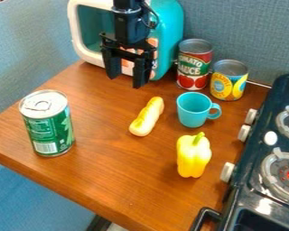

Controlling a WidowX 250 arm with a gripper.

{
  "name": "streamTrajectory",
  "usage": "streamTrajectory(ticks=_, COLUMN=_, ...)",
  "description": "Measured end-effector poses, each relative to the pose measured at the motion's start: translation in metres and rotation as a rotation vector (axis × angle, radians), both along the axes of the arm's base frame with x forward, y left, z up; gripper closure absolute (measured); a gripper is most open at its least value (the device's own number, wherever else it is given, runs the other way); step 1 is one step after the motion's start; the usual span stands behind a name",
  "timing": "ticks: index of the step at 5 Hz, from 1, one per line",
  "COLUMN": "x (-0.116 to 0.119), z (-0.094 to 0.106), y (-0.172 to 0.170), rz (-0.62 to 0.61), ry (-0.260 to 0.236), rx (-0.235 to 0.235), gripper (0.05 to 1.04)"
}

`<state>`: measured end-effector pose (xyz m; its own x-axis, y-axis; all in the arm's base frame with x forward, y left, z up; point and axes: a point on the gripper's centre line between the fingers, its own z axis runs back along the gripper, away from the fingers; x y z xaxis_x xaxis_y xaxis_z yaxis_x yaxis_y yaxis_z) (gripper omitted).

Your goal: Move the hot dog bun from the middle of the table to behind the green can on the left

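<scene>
From where I stood, the black gripper (127, 82) hung in front of the turquoise-and-white toy oven (171, 27) — its jaws released, spread well apart. Below them and slightly right, the bread roll (147, 117) lay on the wooden table (104, 180). Right of the jaws stood the red can (194, 67), the yellow can (228, 83) and the turquoise cup (192, 109) — the yellow pepper (193, 155) lower, the green can (48, 126) down to their left.

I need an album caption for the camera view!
Open gripper over a wooden table with bread, blue cup and yellow pepper.
</scene>
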<state>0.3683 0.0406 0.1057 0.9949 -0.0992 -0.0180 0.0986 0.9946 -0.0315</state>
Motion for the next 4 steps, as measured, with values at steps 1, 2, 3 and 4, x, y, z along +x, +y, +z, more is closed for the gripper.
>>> streamTrajectory(ticks=1, x=-0.004, z=-0.017, y=-0.001, rz=0.005, ry=0.052, rx=-0.006, gripper=0.082)
streamTrajectory(ticks=2, x=0.000, z=-0.029, y=0.000, rz=0.041, ry=0.003, rx=0.002, gripper=0.082)
streamTrajectory(ticks=3, x=0.001, z=-0.036, y=-0.007, rz=0.054, ry=-0.009, rx=-0.011, gripper=0.083)
streamTrajectory(ticks=4, x=0.001, z=-0.049, y=-0.018, rz=0.056, ry=0.013, rx=-0.024, gripper=0.082)
